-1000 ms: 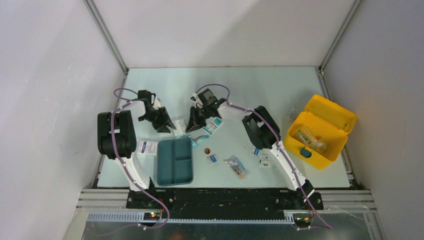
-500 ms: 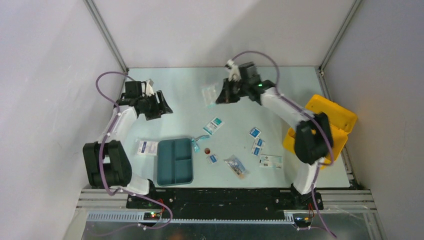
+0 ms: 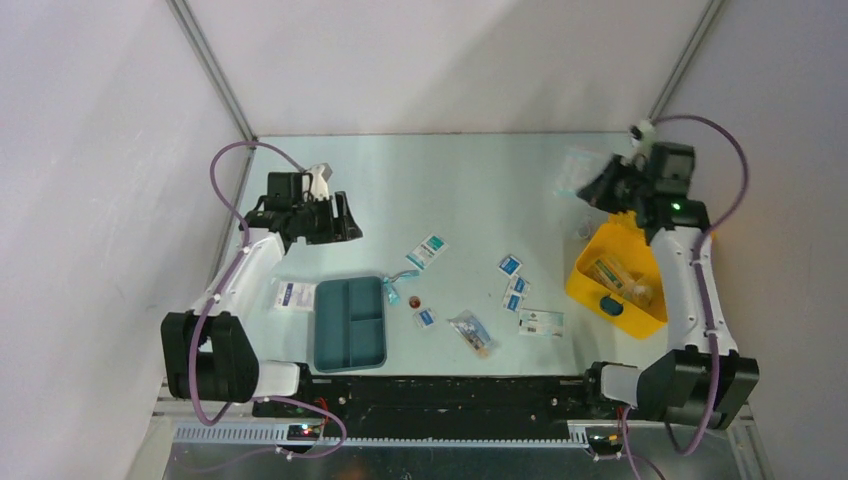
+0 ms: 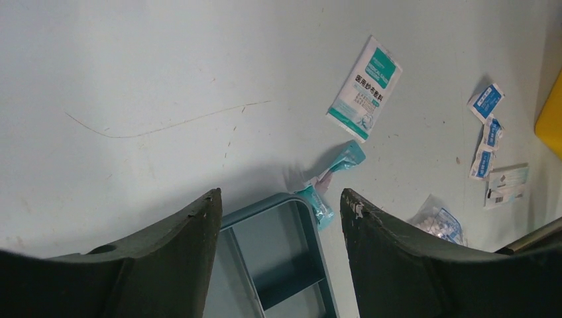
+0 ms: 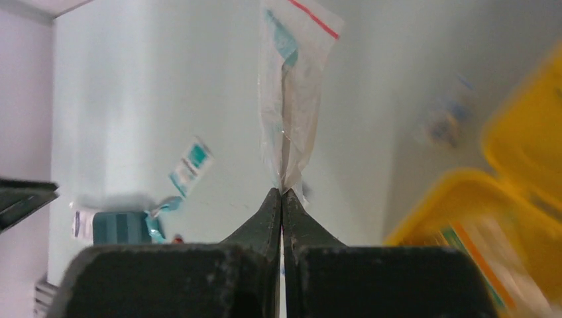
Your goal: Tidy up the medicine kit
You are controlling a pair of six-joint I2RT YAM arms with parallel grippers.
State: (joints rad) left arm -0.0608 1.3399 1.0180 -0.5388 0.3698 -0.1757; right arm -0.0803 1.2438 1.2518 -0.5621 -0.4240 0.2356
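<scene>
Top external view shows us the right gripper point(image 3: 596, 188) raised near the far right corner of the table point(image 3: 480, 170), just beyond the medicine kit point(image 3: 583, 289), which stands open at the right edge with packets inside. In the right wrist view we see its two fingers pressed tightly together on one edge of a clear zip bag point(image 5: 295, 86). The left gripper point(image 3: 347, 222) is above the far left side with its fingers wide apart and nothing between them, and its wrist view shows the teal tray point(image 4: 278, 265) below.
</scene>
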